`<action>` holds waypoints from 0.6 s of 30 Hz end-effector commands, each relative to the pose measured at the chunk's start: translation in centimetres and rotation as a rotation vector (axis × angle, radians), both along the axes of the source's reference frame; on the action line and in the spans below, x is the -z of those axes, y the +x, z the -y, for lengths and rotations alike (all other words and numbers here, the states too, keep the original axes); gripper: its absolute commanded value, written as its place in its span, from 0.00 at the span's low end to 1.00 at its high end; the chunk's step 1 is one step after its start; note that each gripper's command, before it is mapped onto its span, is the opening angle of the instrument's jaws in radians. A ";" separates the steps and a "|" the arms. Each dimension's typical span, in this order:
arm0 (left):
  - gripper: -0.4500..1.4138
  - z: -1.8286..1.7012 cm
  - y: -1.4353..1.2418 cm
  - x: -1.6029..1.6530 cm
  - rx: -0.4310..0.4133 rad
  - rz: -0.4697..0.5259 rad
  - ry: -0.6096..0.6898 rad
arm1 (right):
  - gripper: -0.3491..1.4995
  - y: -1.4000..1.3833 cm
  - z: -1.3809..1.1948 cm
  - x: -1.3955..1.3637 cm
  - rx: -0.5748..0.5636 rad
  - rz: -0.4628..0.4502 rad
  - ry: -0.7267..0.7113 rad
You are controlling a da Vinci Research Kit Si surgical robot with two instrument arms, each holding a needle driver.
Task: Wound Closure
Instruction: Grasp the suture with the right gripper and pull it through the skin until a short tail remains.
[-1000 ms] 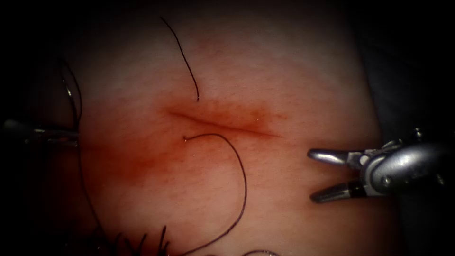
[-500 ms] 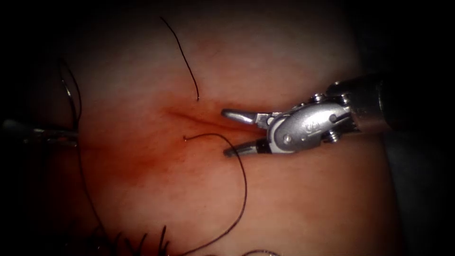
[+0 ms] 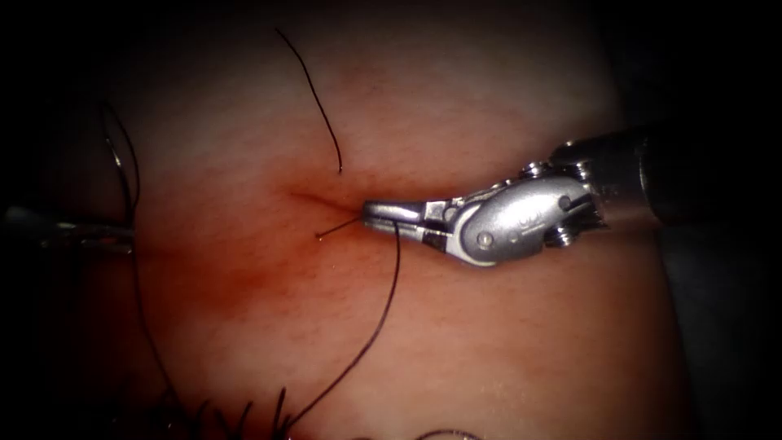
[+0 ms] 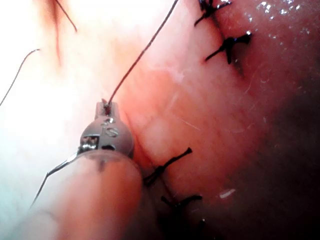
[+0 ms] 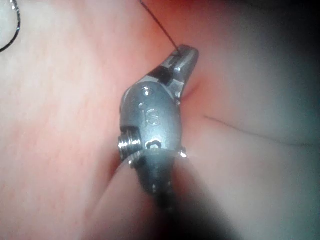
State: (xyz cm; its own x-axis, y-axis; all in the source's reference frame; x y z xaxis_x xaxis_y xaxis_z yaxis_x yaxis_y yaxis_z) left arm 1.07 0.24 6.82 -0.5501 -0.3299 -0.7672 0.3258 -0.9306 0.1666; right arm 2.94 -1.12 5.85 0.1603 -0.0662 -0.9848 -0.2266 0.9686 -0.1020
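The cut point(image 3: 314, 200) runs across the middle of the tissue point(image 3: 489, 350), its right part under my right tool. My right tool point(image 3: 366, 213) comes in from the right and is shut on the dark thread point(image 3: 391, 277), a little way from where the thread comes out of the skin just below the cut. The right wrist view shows the same grip point(image 5: 186, 52). At the far left my left tool point(image 3: 126, 235) is shut on another stretch of thread point(image 4: 140, 55). A thin glinting arc point(image 3: 120, 159) above it may be the needle, outside the tissue.
A loose thread tail point(image 3: 322, 114) ends just above the cut. Red fluid point(image 3: 236, 277) stains the tissue below and left of the cut. Dark knotted stitches point(image 4: 227, 45) point(image 4: 167, 165) sit in a row; thread ends point(image 3: 244, 411) stick up at the near edge.
My right tool came in from the right with its jaws open, reached the cut and closed on the thread loop, which is now drawn straight. The left tool stayed put.
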 end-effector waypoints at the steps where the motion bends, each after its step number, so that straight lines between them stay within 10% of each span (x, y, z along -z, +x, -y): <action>1: 0.00 -0.01 -0.05 -0.06 0.000 0.002 -0.001 | 0.00 0.05 0.04 -0.03 0.012 0.010 0.003; 18: 0.00 -0.01 -0.06 -0.06 0.004 0.001 0.004 | 0.00 0.45 1.08 0.62 0.187 0.056 0.000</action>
